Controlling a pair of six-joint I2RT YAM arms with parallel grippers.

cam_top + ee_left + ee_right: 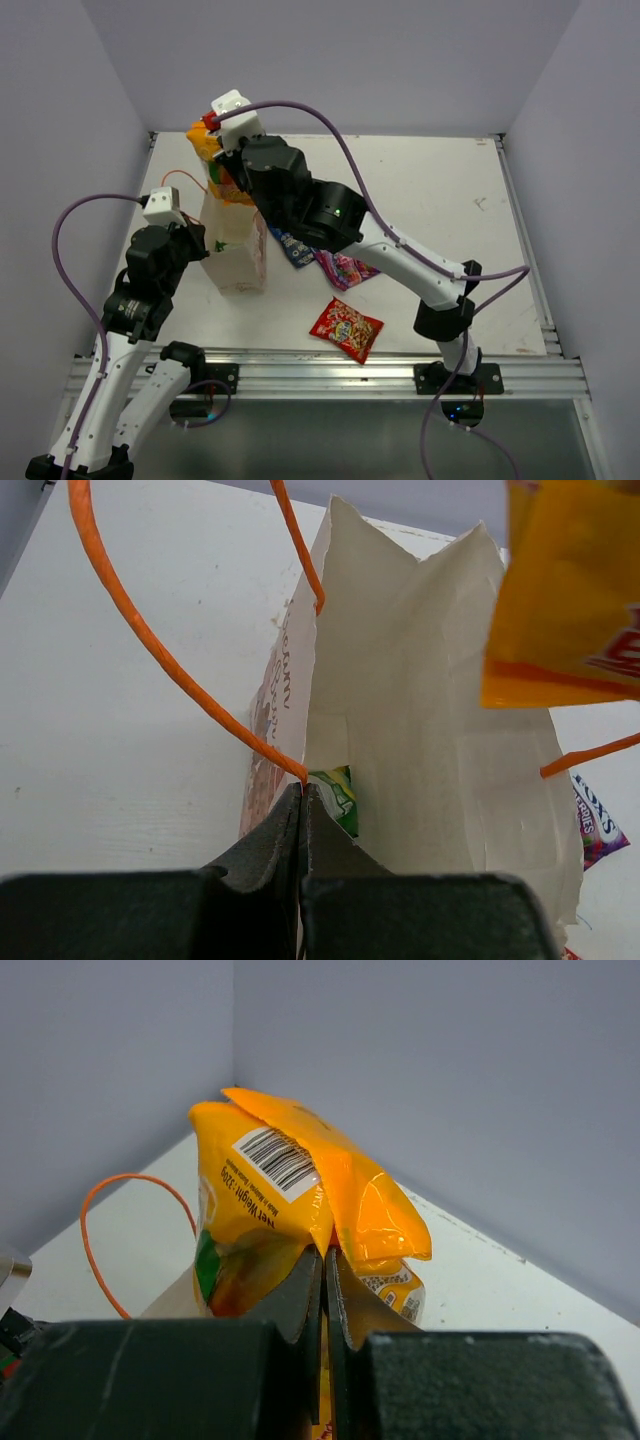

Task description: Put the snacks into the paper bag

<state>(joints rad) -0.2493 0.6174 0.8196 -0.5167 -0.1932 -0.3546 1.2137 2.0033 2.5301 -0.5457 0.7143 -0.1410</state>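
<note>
closest in the left wrist view, the left gripper (pixel 302 798) is seen with its fingers pressed fully together. the near rim of the paper bag (pixel 430 730) is pinched between them, right where one orange string handle (pixel 150 650) is attached. the bag is held upright with its mouth open, and a green-white packet (pixel 335 795) is seen down inside it, just beyond the fingertips. the right gripper (pixel 325 1260) is likewise closed tight, and the orange-yellow packet (pixel 260 1195) is gripped by one edge, with its barcode turned toward the wrist camera. this packet is held in the air over the bag's open mouth; whether it touches the bag cannot be told. further out, the table (pixel 440 200) is seen from above. the bag is placed at its left side. the blue packet (pixel 290 245) and the purple-pink packet (pixel 345 268) are laid side by side just right of the bag, partly hidden under the right arm. the red packet (pixel 346 330) is laid nearer the front edge, apart from them.
</note>
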